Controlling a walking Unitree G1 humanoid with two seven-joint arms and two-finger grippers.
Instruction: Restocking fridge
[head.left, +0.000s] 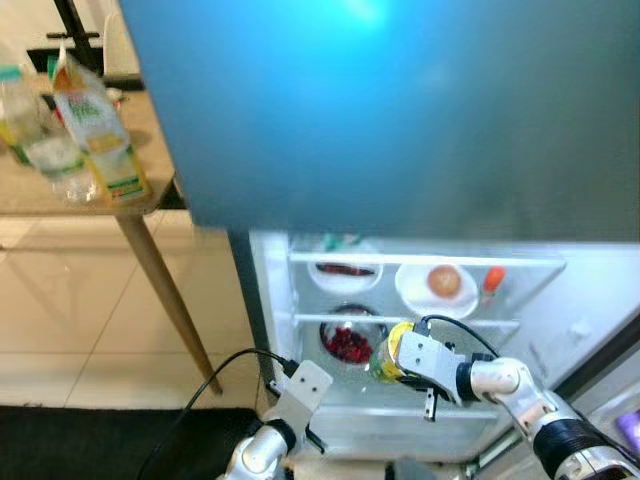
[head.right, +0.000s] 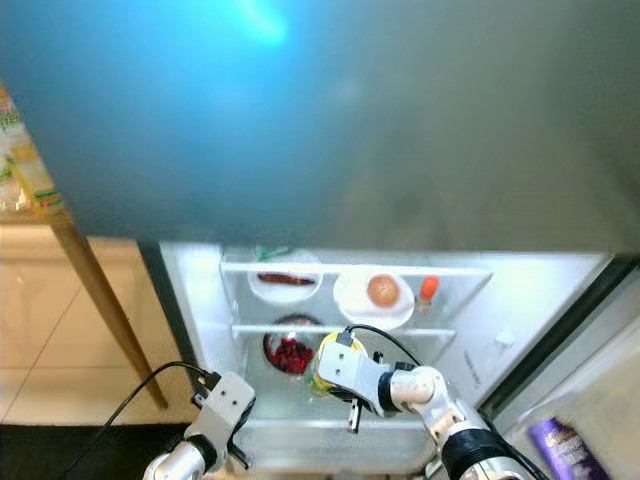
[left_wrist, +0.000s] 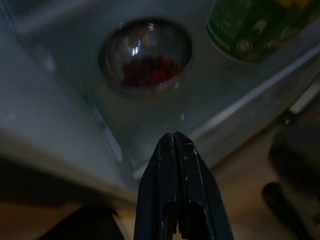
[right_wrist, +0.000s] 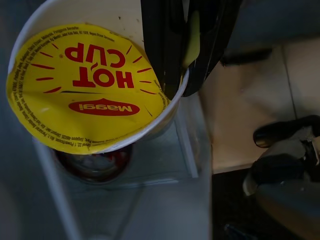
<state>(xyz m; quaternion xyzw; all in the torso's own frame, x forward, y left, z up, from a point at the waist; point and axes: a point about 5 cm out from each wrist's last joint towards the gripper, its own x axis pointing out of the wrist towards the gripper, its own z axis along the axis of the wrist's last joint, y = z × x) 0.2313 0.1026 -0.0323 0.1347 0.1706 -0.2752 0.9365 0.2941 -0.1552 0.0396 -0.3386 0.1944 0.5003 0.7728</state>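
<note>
Your right arm reaches forward; your left sits low and near.
Your right gripper (right_wrist: 177, 75) has its black fingers pinched over the rim of what it holds, wrist bent leftward. Your left gripper (left_wrist: 175, 140) points forward with both fingers pressed together, holding nothing.

noodle cup (right_wrist: 90, 85): paper, matt foil-like lid | bowl (left_wrist: 145, 57): glossy metal | fridge shelf (head.left: 420, 322): clear, smooth | table (head.left: 90, 200): wood

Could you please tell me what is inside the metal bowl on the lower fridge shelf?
The metal bowl holds a heap of small dark-red pieces, probably berries or seeds. The blur hides what exactly they are. The noodle cup, gripped at its rim by the right gripper, stands beside it.
</note>
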